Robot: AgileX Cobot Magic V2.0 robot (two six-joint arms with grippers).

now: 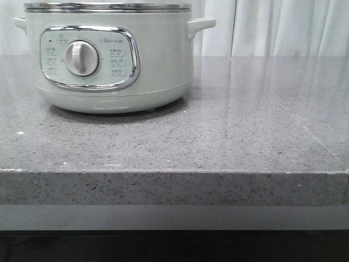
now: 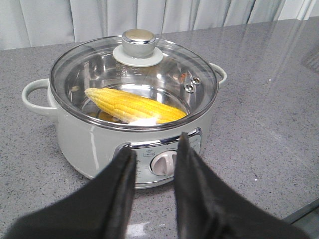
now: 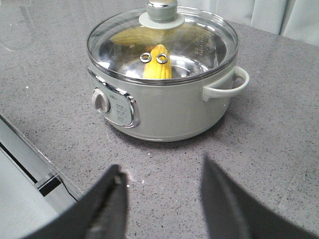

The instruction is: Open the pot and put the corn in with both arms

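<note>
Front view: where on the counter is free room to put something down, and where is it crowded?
Bare grey counter lies to the right of the pot, up to the white curtain. A bare strip also runs between the pot and the counter's front edge. The left back part is crowded: the pot fills it, lid on, corn inside.

Both grippers idle, nothing held.
L gripper (image 2: 155,149): dark fingers w/ a narrow gap, hanging free. R gripper (image 3: 162,174): fingers spread wide, gap clear; neither arm visible in front view.
</note>
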